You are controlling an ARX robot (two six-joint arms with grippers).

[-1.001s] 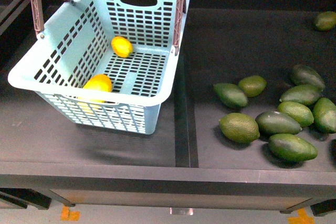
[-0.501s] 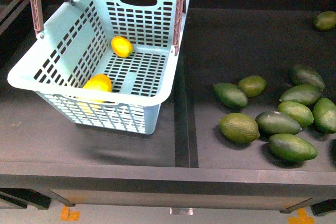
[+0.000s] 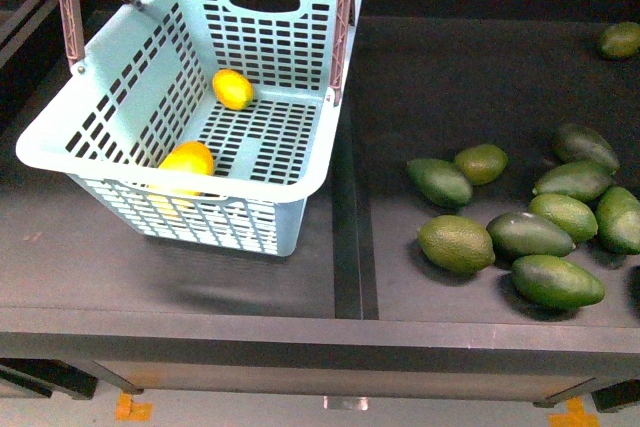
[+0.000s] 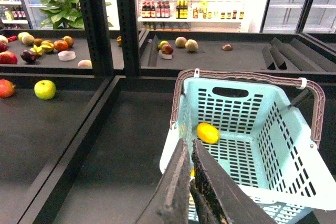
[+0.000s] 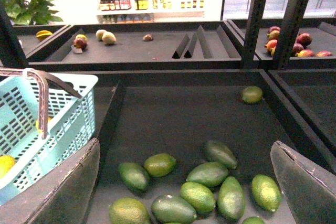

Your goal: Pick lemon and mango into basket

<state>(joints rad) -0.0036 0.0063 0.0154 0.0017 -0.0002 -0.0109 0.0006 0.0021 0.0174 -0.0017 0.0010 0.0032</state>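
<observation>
Basket [image 3: 150,197] sits on the left half of the dark bench [image 3: 250,287], tilted, with its brown handle [image 3: 340,37] swung up over the far rim. Lemon [image 3: 232,89] lies inside on the slotted floor, toward the far wall below the oval cut-out. Mango [image 3: 187,161] also lies inside, against the near wall, well apart from the lemon. Both fruits are fully within the basket walls.

Right half of the bench holds 11 green fruits [image 3: 455,243] in a loose cluster, with 1 more green fruit [image 3: 620,39] alone at the far right corner. A raised divider strip [image 3: 355,247] runs between the basket side and the green fruit side.

Neither arm shows in the front view. In the left wrist view, the left hand [image 4: 190,157] has its 2 fingers pressed together with nothing between them, positioned above the basket's near rim. In the right wrist view, the right hand [image 5: 184,166] has its fingers spread wide apart and empty, above the green fruits.

Shelves behind, seen from the wrist views, carry assorted other fruit [image 4: 44,89].
</observation>
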